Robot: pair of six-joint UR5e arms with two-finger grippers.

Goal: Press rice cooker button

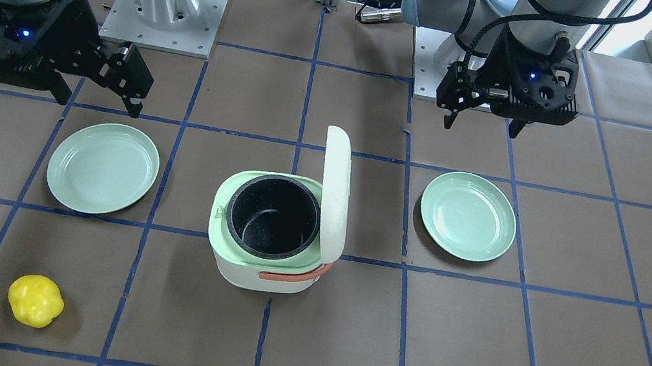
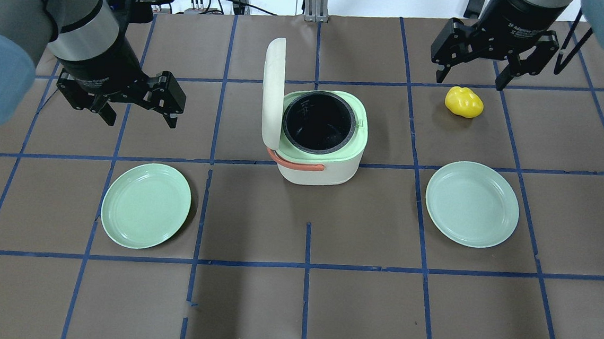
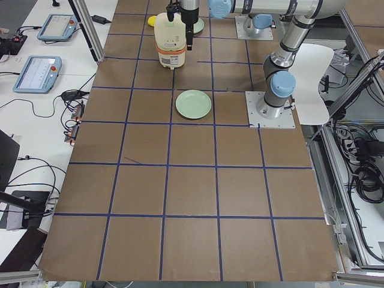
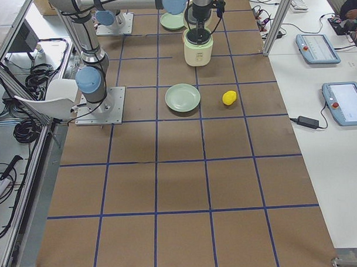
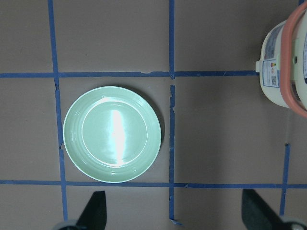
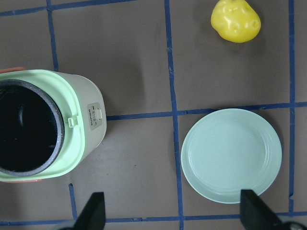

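The white rice cooker stands at the table's middle with its lid swung upright and open, showing the pale green rim and the black inner pot. Its orange strap handle hangs on the side toward my left arm. A small latch tab sits on the rim's side toward my right arm. My left gripper hovers open and empty to the cooker's left, behind a green plate. My right gripper hovers open and empty at the far right, well above and short of a yellow object. The cooker also shows in the front view.
A green plate lies at the near left and another green plate at the near right. A lumpy yellow object lies at the far right, well below and beyond my right gripper. Blue tape lines grid the brown table.
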